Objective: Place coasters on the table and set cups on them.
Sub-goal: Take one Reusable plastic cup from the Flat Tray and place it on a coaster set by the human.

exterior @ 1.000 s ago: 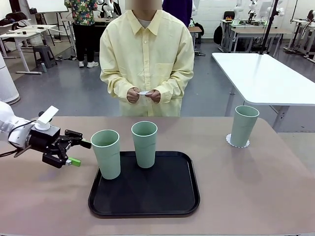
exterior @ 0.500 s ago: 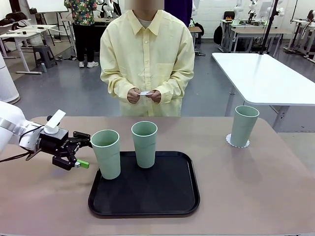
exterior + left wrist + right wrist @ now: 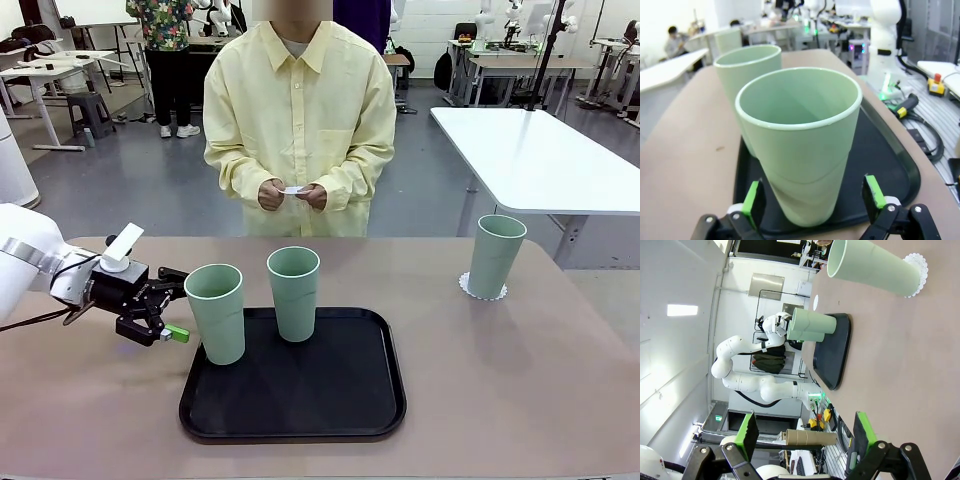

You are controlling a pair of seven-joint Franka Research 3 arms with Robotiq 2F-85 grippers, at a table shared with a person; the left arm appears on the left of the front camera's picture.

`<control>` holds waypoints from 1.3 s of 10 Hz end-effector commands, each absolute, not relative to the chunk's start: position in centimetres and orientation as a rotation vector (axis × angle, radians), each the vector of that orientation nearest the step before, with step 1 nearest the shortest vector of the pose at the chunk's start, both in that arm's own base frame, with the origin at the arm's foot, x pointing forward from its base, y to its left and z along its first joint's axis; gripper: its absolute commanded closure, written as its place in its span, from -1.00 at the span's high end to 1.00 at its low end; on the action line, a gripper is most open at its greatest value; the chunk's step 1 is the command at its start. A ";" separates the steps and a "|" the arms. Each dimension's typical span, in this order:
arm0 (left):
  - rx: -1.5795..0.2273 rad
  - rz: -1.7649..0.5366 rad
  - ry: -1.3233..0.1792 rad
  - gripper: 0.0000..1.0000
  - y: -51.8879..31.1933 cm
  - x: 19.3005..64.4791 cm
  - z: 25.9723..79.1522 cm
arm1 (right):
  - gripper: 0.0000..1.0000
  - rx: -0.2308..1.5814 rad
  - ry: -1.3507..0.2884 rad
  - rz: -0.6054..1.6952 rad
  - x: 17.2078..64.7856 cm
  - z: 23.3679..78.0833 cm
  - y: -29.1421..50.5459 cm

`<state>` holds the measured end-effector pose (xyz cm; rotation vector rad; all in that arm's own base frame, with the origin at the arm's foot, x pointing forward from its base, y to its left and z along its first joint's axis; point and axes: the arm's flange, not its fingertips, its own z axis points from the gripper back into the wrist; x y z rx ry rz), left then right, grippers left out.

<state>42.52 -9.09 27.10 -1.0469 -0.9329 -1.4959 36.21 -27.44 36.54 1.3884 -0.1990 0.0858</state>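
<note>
Facing the nearest cup (image 3: 215, 312) from the left of the frame in the front view, the left end effector (image 3: 176, 305) sits level with the cup's middle. Its fingers are spread apart and empty, pointing right at the cup wall. That cup stands upright, long axis vertical, at the left edge of the black tray (image 3: 300, 405), so a sideways grasp suits it. In the left wrist view its lower body rises between the 2 green pads (image 3: 752, 200), with a gap showing on each side. A short advance and a squeeze should take it, I judge. A 2nd cup (image 3: 293, 292) stands farther back on the tray, and a 3rd cup (image 3: 496, 256) rests on a coaster (image 3: 482, 291) at the right of the table (image 3: 520, 390). The person (image 3: 298, 120) holds another coaster (image 3: 291, 189) at upper centre. The right end effector (image 3: 802, 437) is also spread apart and empty, well away from the tray, so the left arm is the nearer.
</note>
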 end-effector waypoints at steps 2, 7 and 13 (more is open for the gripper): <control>-1.044 -1.529 -0.963 1.00 -10.3 42.8 26.6 | 1.00 1.386 -0.199 0.083 36.2 36.5 -27.5; -1.058 -1.579 -0.943 1.00 -12.1 42.7 26.2 | 1.00 1.386 -0.199 0.083 36.2 36.5 -27.5; -1.073 -1.598 -0.920 1.00 -12.7 43.1 25.5 | 1.00 1.386 -0.199 0.083 36.2 36.5 -27.5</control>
